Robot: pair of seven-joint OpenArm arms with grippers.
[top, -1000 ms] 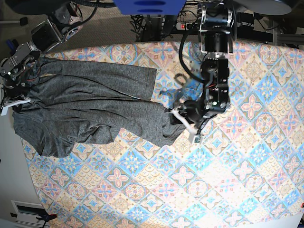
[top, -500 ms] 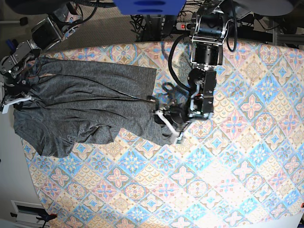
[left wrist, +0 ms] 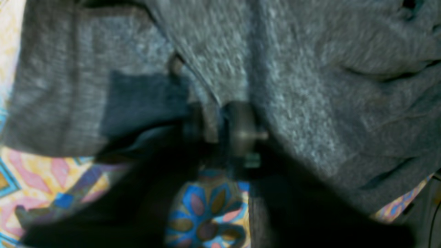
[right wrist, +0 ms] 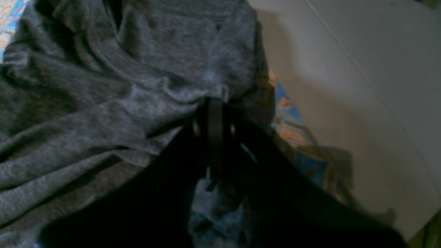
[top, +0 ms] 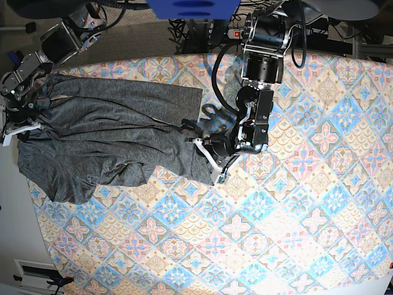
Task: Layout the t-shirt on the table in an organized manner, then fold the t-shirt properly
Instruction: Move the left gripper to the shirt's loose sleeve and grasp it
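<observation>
Closing on the hem edge of the dark grey t-shirt (top: 116,141), the left tool (top: 206,150) is sitting at the garment's edge nearest the middle of the tabletop (top: 295,209), its jaws coming together over a fold of the fabric. In the left wrist view the left tool (left wrist: 220,124) is showing its two pads closing over a ridge of the t-shirt (left wrist: 310,69), with the patterned tabletop (left wrist: 206,206) lying just beneath. The right tool (top: 21,126) is clamping the opposite end of the garment at the tabletop's edge; in the right wrist view the right tool (right wrist: 215,120) is gripping a bunched edge of the t-shirt (right wrist: 103,103), jaws together on the cloth, beside a strip of the tabletop (right wrist: 293,131) and the pale floor (right wrist: 361,69) beyond it. The t-shirt is lying spread lengthwise between the two tools across the far part of the tabletop, wrinkled, with its near edge curling unevenly over the diamond tiles
</observation>
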